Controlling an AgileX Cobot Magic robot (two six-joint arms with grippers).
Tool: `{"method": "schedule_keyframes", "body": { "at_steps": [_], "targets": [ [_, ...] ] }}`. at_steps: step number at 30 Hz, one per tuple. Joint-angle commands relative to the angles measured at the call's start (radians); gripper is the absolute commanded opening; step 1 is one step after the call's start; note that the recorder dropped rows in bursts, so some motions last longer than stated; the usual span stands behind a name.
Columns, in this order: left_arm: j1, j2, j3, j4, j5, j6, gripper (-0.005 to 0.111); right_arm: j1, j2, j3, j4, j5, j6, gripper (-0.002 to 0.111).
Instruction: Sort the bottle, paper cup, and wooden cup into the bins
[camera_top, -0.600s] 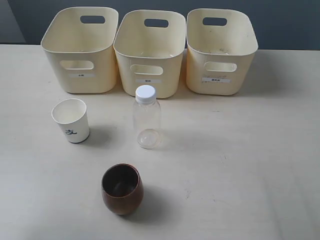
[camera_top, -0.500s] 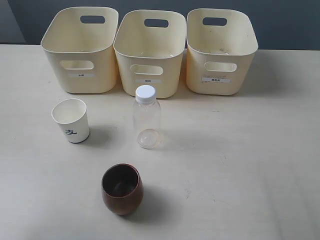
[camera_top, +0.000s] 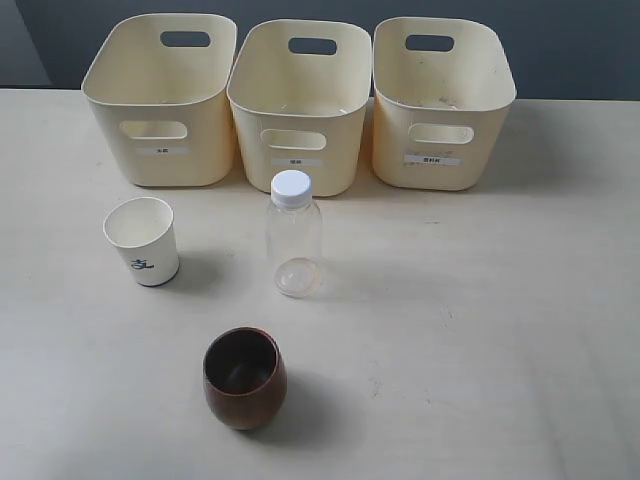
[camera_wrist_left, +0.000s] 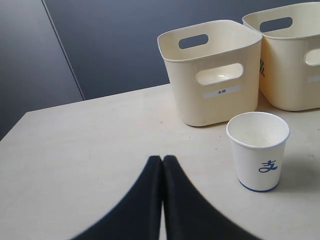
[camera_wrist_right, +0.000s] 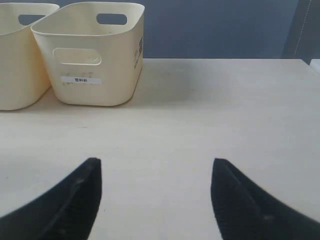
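Along the far edge of the tabletop (camera_top: 520, 300) stand three bins (camera_top: 298, 105) in a row. Before them stand one bottle (camera_top: 293, 245), cap up, one paper cup (camera_top: 142, 241) and one wooden cup (camera_top: 245, 378), mouths up. Left end effector (camera_wrist_left: 162, 165) is clenched empty near the paper cup; right end effector (camera_wrist_right: 156, 172) is released.

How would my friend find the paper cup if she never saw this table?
Start at the row of three cream bins at the back of the table. In front of the leftmost bin stands the paper cup. It is the only white one, with a small blue logo; the bottle beside it is clear, and the wooden cup is dark brown.
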Motion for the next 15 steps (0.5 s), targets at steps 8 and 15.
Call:
{"method": "schedule_keyframes", "body": {
  "at_steps": [8, 15],
  "targets": [
    [-0.003, -0.005, 0.001, 0.008, -0.007, -0.002, 0.0, -0.005, -0.005, 0.001, -0.006, -0.007, 0.0, 0.061],
    [-0.003, -0.005, 0.001, 0.008, -0.007, -0.002, 0.0, -0.005, -0.005, 0.001, -0.006, -0.021, 0.0, 0.061]
  ]
}}
